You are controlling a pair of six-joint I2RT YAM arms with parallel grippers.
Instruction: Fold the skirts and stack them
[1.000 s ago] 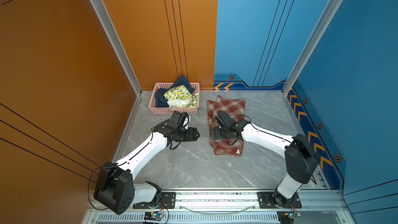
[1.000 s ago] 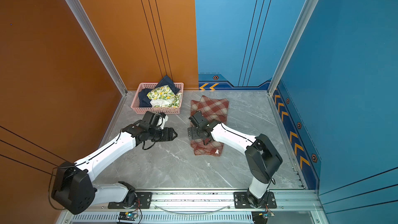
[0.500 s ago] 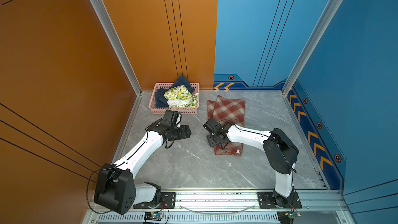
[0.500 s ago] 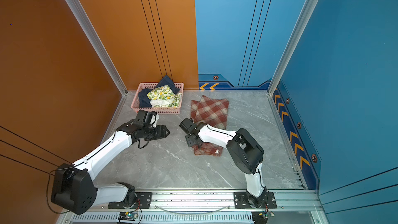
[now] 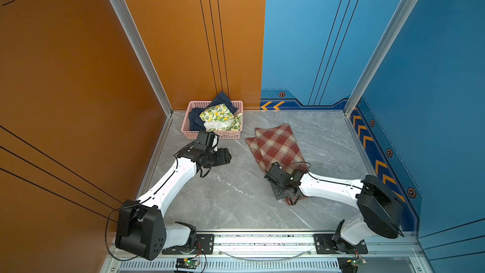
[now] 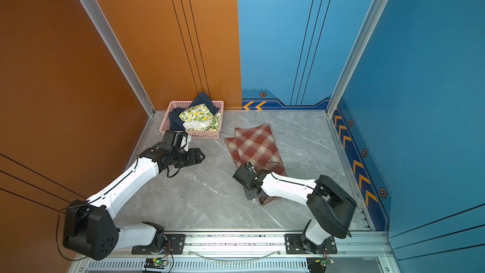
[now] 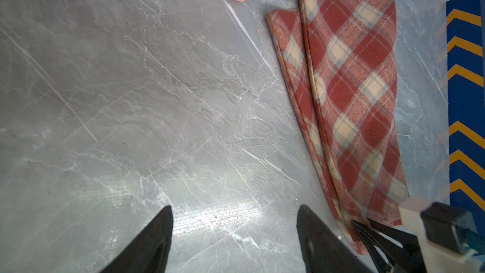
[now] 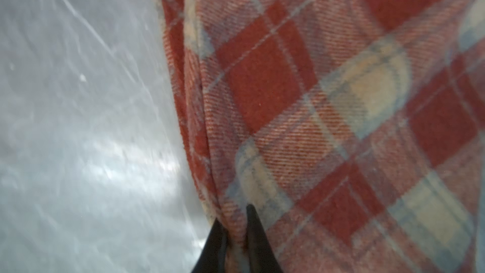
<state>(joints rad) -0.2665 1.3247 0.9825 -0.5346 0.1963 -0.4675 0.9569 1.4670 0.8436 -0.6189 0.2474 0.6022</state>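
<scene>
So the right gripper (image 8: 235, 215) is pinched onto the near-end edge of the folded rust-red and cream plaid woolly skirt (image 5: 278, 145), lying flat on the grey marble-look table (image 5: 236, 195). Meanwhile the left gripper (image 7: 235, 208) hangs wide open, holding nothing. Both the white lemon-print skirt (image 5: 217, 119) and the dark blue denim skirt (image 5: 195, 121) sit bunched in the pink perforated plastic basket (image 5: 210, 135).

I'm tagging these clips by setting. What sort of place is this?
Probably a purpose-built robot test cell, not a home: two arms mounted on an aluminium rail, printed orange and blue wall panels, and a marble-look tabletop.
</scene>
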